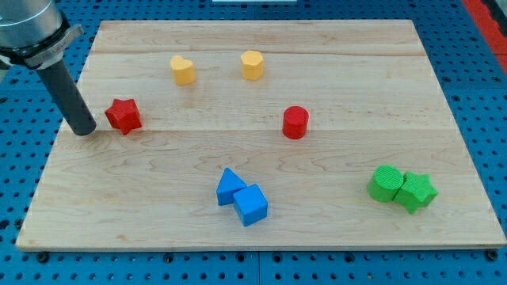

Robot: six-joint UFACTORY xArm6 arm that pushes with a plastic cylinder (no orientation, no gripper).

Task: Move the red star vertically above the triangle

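The red star [123, 115] lies at the view's left on the wooden board [261, 214]. My tip [83, 131] rests on the board just left of the red star, a small gap apart. The blue triangle [230, 186] lies at the lower middle, touching a blue cube [252, 204] on its lower right. The red star is far left of and above the triangle.
A yellow heart [183, 70] and a yellow hexagon [252, 65] lie near the view's top. A red cylinder [295, 122] stands right of centre. A green cylinder [386, 184] and a green star [416, 191] touch at the lower right.
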